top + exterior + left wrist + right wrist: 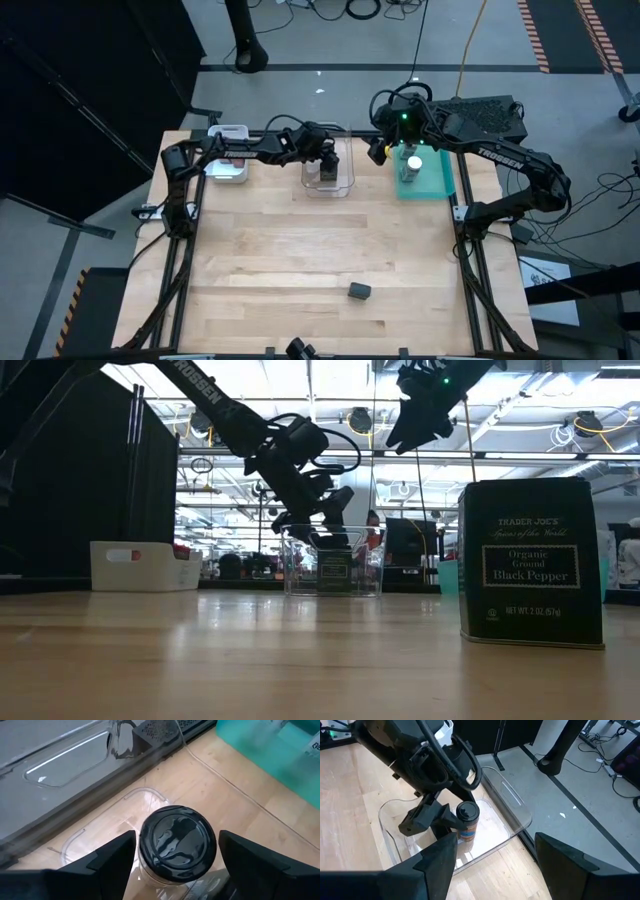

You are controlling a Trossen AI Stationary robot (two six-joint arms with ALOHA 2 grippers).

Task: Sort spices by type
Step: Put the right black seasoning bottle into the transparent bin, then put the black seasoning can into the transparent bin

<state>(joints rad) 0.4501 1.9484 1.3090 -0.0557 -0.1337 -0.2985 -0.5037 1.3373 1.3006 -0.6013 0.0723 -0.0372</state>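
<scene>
Left wrist view: left gripper (177, 857) fingers spread wide, flanking a black-capped jar (177, 842) in the clear tray (345, 182); right gripper (385, 150) fingers open, empty, in the air between the clear and teal trays.

Along your table's far edge three trays sit in a row — white tray (228, 160) left, clear tray (329, 182) middle with a black-lidded jar (468, 822) inside, teal tray (428, 178) right — and one pepper tin (360, 291) stands alone near the front.

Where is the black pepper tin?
In the high view, the black pepper tin stands alone near the table's front edge, right of centre, far from the trays at the back.
</scene>
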